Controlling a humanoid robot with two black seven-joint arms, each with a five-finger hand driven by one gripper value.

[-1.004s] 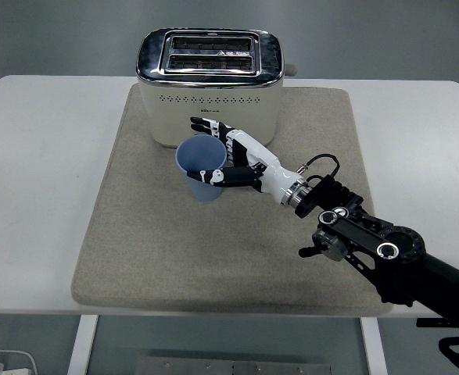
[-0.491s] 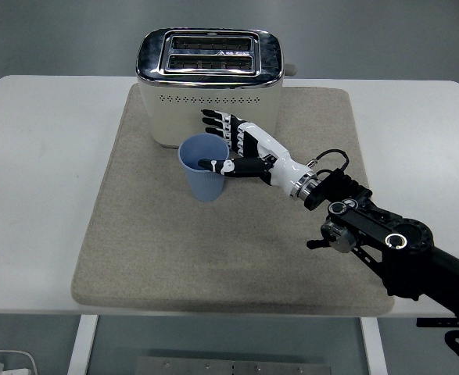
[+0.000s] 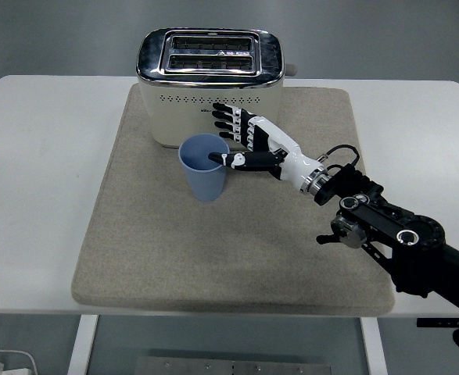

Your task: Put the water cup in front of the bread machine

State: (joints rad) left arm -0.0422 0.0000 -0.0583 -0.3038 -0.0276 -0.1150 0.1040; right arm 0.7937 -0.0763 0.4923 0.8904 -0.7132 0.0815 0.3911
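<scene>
Nearest to you, the right arm comes in from the lower right corner, black links and a loop of cable at the wrist, and it's cut off by the frame edge, so you see nothing of its base. Following it up and left over the beige mat, the right hand sits just to the right of the blue water cup. Fingers are stretched out flat and spread, pointing left toward the toaster's front face, not wrapped around anything. The thumb reaches across the cup's right rim; its tip is well inside the rim, over the opening. Cup stands upright on the mat, open end up, directly in front of the bread machine, close to its front wall, slightly left of the machine's centre. The cup's inside looks plain blue; contents can't be made out. Behind the cup, the fingers overlap the machine's lower front, covering part of the small print there. The machine's two top slots are visible, with a knob poking out on its right side. The white table runs past the mat on both sides. Left arm doesn't show anywhere.
</scene>
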